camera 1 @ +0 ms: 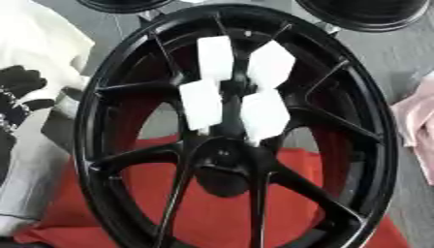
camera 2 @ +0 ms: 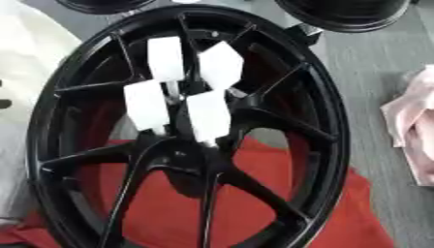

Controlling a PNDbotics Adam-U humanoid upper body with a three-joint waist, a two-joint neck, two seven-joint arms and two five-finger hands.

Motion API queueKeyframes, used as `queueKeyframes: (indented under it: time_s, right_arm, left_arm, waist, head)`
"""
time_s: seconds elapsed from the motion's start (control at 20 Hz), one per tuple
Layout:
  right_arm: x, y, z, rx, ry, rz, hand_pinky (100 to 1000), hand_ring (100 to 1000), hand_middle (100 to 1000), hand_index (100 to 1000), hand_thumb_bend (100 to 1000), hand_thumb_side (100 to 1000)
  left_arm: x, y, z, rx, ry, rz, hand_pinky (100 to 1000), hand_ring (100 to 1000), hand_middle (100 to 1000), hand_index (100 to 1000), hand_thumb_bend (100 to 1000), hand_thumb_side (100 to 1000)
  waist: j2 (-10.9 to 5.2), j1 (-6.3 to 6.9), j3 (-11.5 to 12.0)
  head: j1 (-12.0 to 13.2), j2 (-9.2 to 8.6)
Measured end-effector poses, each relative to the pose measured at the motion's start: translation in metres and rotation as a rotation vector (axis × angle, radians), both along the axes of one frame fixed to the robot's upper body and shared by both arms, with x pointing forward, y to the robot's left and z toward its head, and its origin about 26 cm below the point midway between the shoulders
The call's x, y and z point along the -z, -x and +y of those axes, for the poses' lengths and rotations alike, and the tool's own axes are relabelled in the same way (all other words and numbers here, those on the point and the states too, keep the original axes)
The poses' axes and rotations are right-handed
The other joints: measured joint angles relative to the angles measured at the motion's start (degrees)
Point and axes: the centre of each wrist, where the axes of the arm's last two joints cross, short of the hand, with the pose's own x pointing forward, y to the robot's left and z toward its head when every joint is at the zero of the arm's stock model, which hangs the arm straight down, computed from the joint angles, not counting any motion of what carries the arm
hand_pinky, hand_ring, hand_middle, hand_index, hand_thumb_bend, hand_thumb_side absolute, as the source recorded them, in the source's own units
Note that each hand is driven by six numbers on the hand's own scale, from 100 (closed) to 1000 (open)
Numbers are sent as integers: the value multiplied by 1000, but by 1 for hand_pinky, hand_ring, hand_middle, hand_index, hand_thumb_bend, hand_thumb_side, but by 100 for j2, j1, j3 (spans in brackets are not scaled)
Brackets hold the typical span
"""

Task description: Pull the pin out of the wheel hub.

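Observation:
A large black spoked wheel [camera 1: 377,145] fills both views and stands tilted on a red cloth [camera 1: 212,213]. Over its hub [camera 1: 222,167] sit several cube-shaped white blocks [camera 1: 264,115], grouped round a narrow dark part [camera 1: 230,89] in the middle. I cannot make out a separate pin there. A black shape with silver spots, which looks like my left hand [camera 1: 17,87], lies at the left edge on white cloth, well apart from the hub. My right hand shows in neither view.
White cloth [camera 1: 47,43] covers the left side. A pink cloth [camera 2: 411,126] lies at the right edge on grey floor. Two more black rims [camera 1: 364,12] stand just behind the wheel at the top.

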Motion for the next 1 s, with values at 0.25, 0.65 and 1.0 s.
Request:
queueKeyframes:
  time_s: [0.25,0.65,1.0]
  right_arm:
    - [-2,-2,12,-12,167,143,860,851,786,830,100,237]
    - [-4,-5,31,-50,344,298,859,847,784,830,100,268]
    - [-5,-8,52,-101,430,355,859,847,784,830,100,274]
  left_arm:
    - [0,0,0,6,-10,2,764,856,772,852,195,976]
    - [-1,0,-1,16,-21,10,763,856,772,851,196,977]
    - [-1,-1,-2,24,-23,16,763,856,772,851,196,977]
  waist:
    - [0,-75,68]
    - [-1,-153,144]
    - [-2,-189,206]
  head:
    - [-36,-46]
    - [-93,-98]
    - [-165,-101]
